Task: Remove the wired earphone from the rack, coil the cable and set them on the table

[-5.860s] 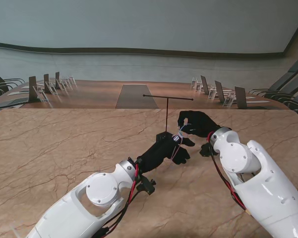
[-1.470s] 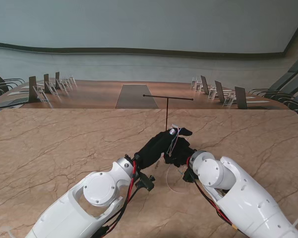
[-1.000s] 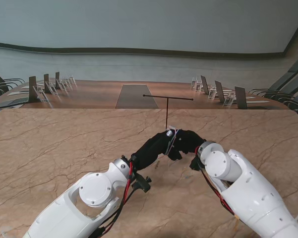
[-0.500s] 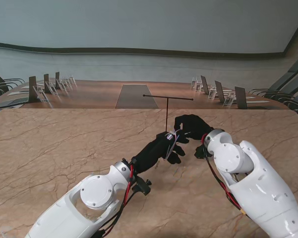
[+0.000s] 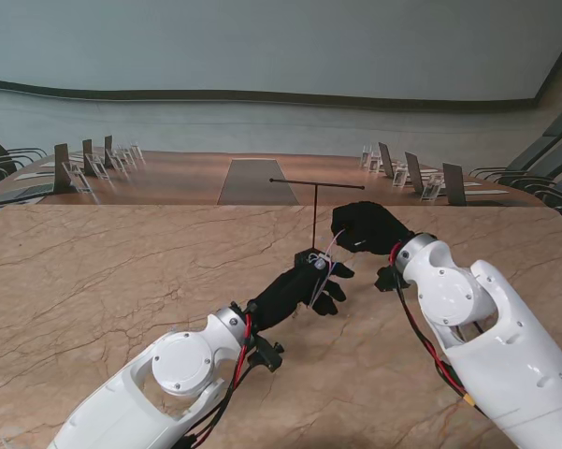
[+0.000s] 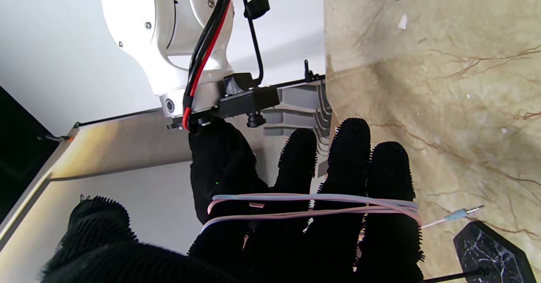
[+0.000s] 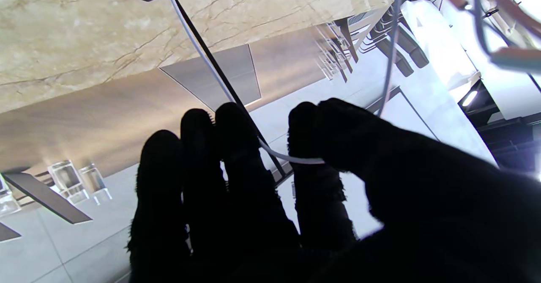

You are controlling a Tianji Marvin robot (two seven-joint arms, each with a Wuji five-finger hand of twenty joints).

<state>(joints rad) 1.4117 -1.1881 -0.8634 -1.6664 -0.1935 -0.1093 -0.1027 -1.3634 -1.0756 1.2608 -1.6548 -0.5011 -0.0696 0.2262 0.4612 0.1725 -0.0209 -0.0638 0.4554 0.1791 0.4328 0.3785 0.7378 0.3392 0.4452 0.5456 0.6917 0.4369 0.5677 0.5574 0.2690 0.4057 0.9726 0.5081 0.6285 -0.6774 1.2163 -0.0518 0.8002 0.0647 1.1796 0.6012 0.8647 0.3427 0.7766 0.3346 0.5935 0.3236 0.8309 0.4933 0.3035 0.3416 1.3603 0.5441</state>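
Marble table [image 5: 122, 281]: tan, veined, both arms over its middle.
Rack [image 5: 315, 210]: thin black T-stand on a dark base, just beyond the left hand.
Left hand [image 5: 313, 285]: fingers extended together, earphone cable [image 6: 312, 207] looped twice around them; its plug [image 6: 463, 212] sticks out free.
Right hand [image 5: 369, 227]: right of the rack, thumb and forefinger pinching the cable's white strand [image 7: 291, 159].

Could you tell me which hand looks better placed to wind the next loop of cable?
Probably the right hand: it pinches the free cable, while the left hand serves as spool.
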